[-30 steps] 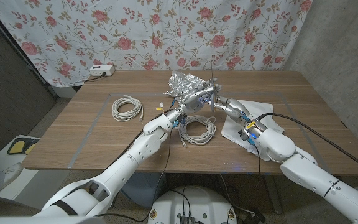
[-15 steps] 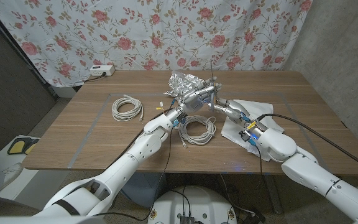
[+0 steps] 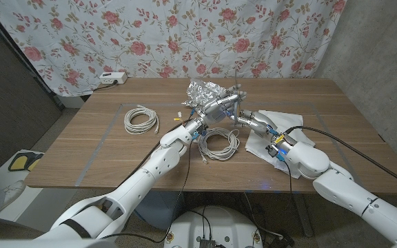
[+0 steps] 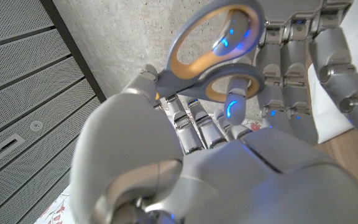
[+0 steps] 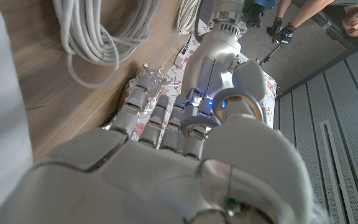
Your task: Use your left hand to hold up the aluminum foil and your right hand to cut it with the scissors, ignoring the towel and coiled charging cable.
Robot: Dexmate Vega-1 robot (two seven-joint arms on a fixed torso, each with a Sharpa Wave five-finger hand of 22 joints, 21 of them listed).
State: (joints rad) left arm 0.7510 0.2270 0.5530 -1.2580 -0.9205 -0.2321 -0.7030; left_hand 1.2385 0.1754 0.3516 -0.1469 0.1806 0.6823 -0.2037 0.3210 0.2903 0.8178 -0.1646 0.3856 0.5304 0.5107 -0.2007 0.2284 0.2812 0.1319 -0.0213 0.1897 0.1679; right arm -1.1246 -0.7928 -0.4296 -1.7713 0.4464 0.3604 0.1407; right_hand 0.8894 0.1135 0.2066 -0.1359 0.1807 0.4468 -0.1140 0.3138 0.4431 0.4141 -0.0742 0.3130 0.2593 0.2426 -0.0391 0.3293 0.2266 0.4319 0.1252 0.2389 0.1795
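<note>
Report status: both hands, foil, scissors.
Left hand grips scissors, raised off table. Right hand holds scissors, blade upright beside foil. Coiled cable and towel lie below, untouched.

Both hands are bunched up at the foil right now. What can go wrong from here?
1. The left hand and right hand meet close together at the foil; the scissors could nip fingers instead.
2. The foil looks crumpled, so it may tear or bunch rather than cut cleanly.
3. A coiled cable lies just below the hands and might snag an arm.
</note>
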